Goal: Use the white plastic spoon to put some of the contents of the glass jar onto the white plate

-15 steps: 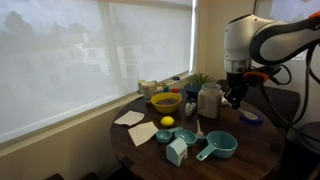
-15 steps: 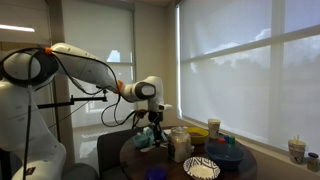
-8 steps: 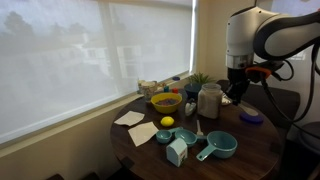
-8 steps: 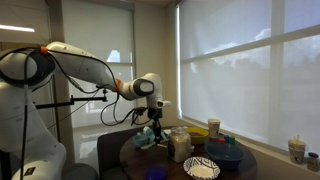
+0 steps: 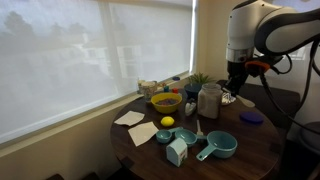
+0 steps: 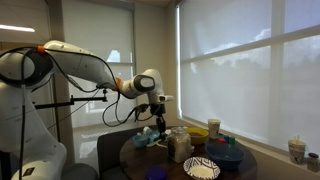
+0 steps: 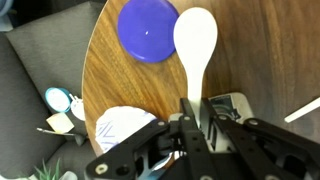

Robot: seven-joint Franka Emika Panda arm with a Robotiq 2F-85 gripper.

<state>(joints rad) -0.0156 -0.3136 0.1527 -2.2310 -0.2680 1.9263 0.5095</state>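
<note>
My gripper (image 7: pixel 192 108) is shut on the handle of the white plastic spoon (image 7: pixel 195 38), whose bowl points away over the wooden table. The bowl looks empty. The white plate (image 7: pixel 120 126) with dark specks lies just to the left below the gripper. The glass jar's greyish top (image 7: pixel 233 104) shows just to the right of the fingers. In both exterior views my gripper (image 5: pixel 232 92) (image 6: pixel 158 114) hangs above the table beside the glass jar (image 5: pixel 209 100) (image 6: pixel 180 145). The plate (image 6: pixel 201 168) sits near the table's front edge.
A dark blue-purple disc (image 7: pixel 148 28) (image 5: pixel 250 117) lies by the table edge. A yellow bowl (image 5: pixel 166 101), a lemon (image 5: pixel 167 122), teal measuring cups (image 5: pixel 218 146), a small carton (image 5: pixel 177 150) and paper napkins (image 5: pixel 130 118) stand on the round table. A plant (image 5: pixel 200 79) stands by the window.
My gripper has risen a little beside the jar with the spoon still in it. Nothing on the table has moved.
</note>
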